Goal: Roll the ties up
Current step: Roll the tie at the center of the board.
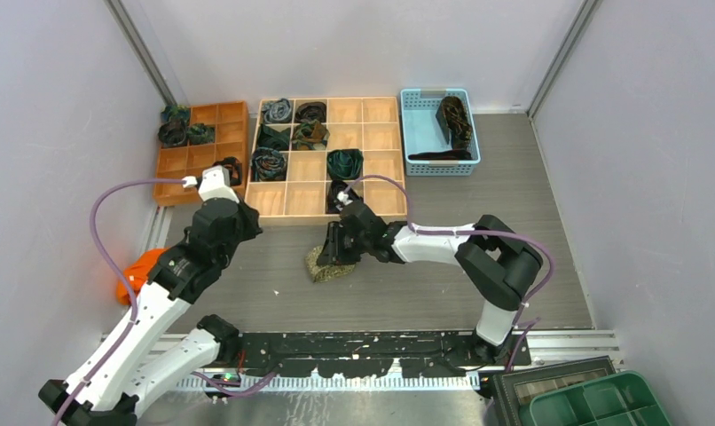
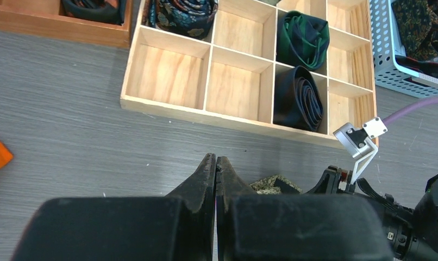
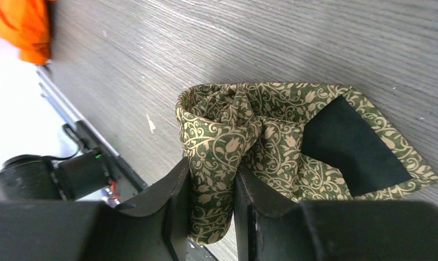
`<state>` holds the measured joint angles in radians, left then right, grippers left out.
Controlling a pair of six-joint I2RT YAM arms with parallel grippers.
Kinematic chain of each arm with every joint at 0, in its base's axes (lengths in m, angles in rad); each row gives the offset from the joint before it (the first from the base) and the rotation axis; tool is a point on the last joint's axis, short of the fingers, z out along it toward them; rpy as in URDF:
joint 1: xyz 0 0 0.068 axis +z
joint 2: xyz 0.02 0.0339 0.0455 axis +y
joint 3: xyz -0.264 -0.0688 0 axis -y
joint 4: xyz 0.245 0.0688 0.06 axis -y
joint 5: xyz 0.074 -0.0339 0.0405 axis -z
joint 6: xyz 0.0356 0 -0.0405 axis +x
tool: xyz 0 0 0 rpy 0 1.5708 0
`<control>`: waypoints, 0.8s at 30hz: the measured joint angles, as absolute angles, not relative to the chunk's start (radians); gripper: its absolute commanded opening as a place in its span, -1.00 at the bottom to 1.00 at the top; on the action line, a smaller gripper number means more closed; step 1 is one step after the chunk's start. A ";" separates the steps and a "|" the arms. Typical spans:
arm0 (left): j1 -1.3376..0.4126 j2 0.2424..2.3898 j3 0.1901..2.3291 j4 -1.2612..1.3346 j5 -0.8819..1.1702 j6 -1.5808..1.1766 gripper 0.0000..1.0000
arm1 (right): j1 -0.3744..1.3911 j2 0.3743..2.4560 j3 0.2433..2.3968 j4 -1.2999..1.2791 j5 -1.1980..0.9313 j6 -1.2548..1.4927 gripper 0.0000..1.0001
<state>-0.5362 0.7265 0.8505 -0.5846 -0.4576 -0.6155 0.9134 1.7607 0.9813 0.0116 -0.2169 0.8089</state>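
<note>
The grey desk (image 1: 443, 284) carries a wooden tray (image 1: 305, 216) of square compartments on its far side. Several compartments hold rolled ties (image 1: 269, 163).

Just in front of the tray's near edge, the olive-gold tie (image 1: 323, 266) lies on the bare desk. It is bunched into a loose, half-formed coil, with its pointed end and dark lining spread flat beside it.

The right gripper (image 3: 210, 182) is clamped on the upright bundle of folds at the coil's centre, the cloth squeezed between its jaws. The left gripper (image 2: 215, 163) hovers near it above the desk, jaws pressed together with nothing between them.

The tie looks light, thin and limp, so it will likely sag and unwind once let go. The weave is probably slick enough for the layers to slide over each other. A hold across the whole coil, core and outer wraps together, seems safer than a pinch on one layer. The free pointed end likely needs wrapping round or pinning down. A firm squeeze should do no worse than crease it.
</note>
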 measured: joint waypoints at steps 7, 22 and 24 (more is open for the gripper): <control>-0.536 0.775 0.860 -0.550 -0.415 -0.615 -1.00 | 0.849 1.732 0.824 0.267 -0.345 0.944 -0.32; -0.536 0.897 0.863 -0.430 -0.309 -0.622 -1.00 | 0.731 1.719 0.669 0.474 -0.466 1.023 -0.26; -0.537 0.916 0.857 -0.404 -0.289 -0.624 -1.00 | 0.723 1.711 0.669 0.459 -0.467 1.010 -0.14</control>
<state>-0.5365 0.9165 0.8570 -0.4038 -0.2890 -0.6243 0.7231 1.7115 0.6685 0.4587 -0.4671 1.0100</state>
